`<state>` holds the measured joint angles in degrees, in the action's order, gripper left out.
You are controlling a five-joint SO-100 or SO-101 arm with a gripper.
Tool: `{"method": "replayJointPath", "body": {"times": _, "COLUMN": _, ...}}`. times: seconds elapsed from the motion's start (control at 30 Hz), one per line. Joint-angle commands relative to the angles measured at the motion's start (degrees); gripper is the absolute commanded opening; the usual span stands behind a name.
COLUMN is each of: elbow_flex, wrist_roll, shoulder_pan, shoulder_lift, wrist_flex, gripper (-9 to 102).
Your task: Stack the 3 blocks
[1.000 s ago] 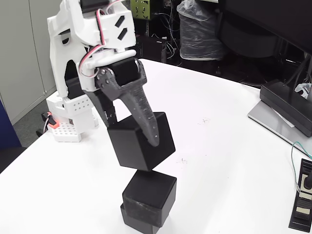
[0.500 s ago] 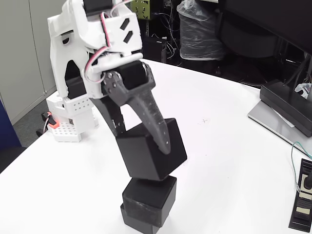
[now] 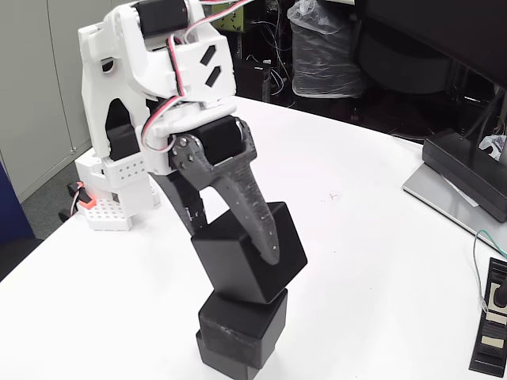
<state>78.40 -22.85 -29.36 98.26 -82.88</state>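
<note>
White tabletop (image 3: 372,261) is seen in the fixed view, curving away toward a cluttered office background where a clear plastic bag (image 3: 321,47) and dark equipment are visible behind the far edge. At the right edge of the table a black monitor stand (image 3: 467,170) is set on a grey base, and a flat black device with a white label (image 3: 493,317) is laid near the lower right corner. The arm's white base (image 3: 119,198) is mounted at the left side of the table, with red and white wires looped over the white upper body. From it the black gripper (image 3: 238,241) is reached downward, and its jaws are closed on the 1st black cube (image 3: 238,265), one long finger (image 3: 249,206) being laid across the cube's front face and the other finger pressed against its upper left side. This held cube is tilted, with its lower part touching the top of the 2nd black cube (image 3: 242,323). The 2nd cube is set askew upon the 3rd black cube (image 3: 222,360), which is rested on the table near the bottom edge of the picture and is mostly covered by the cube above it. All 3 cubes are thus gathered in 1 column near the lower middle of the view.
</note>
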Motion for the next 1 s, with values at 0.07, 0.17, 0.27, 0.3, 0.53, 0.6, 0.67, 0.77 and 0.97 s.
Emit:
{"method": "replayJointPath", "body": {"times": 0.07, "elbow_flex": -0.62, "wrist_roll": 0.18, "shoulder_pan": -1.05, "shoulder_lift": -0.26, "wrist_flex": 0.09, "gripper": -1}}
{"method": "replayJointPath", "body": {"times": 0.17, "elbow_flex": -1.93, "wrist_roll": 0.18, "shoulder_pan": -3.25, "shoulder_lift": -0.26, "wrist_flex": 0.09, "gripper": -1}}
{"method": "replayJointPath", "body": {"times": 0.27, "elbow_flex": -4.57, "wrist_roll": 0.18, "shoulder_pan": -4.66, "shoulder_lift": -0.26, "wrist_flex": -0.35, "gripper": -1}}
{"method": "replayJointPath", "body": {"times": 0.3, "elbow_flex": -5.27, "wrist_roll": 0.18, "shoulder_pan": -5.01, "shoulder_lift": -0.26, "wrist_flex": -0.53, "gripper": -1}}
{"method": "replayJointPath", "body": {"times": 0.53, "elbow_flex": -5.80, "wrist_roll": 0.18, "shoulder_pan": -5.62, "shoulder_lift": -0.35, "wrist_flex": -0.53, "gripper": -1}}
{"method": "replayJointPath", "body": {"times": 0.6, "elbow_flex": -5.80, "wrist_roll": 0.18, "shoulder_pan": -5.62, "shoulder_lift": -0.35, "wrist_flex": -0.53, "gripper": -1}}
{"method": "replayJointPath", "body": {"times": 0.67, "elbow_flex": -5.80, "wrist_roll": 0.18, "shoulder_pan": -5.62, "shoulder_lift": -0.35, "wrist_flex": -0.53, "gripper": -1}}
{"method": "replayJointPath", "body": {"times": 0.77, "elbow_flex": -5.71, "wrist_roll": 0.18, "shoulder_pan": -5.62, "shoulder_lift": -0.62, "wrist_flex": -0.53, "gripper": -1}}
{"method": "replayJointPath", "body": {"times": 0.97, "elbow_flex": -5.62, "wrist_roll": 0.18, "shoulder_pan": -5.62, "shoulder_lift": -0.88, "wrist_flex": -0.53, "gripper": 0}}
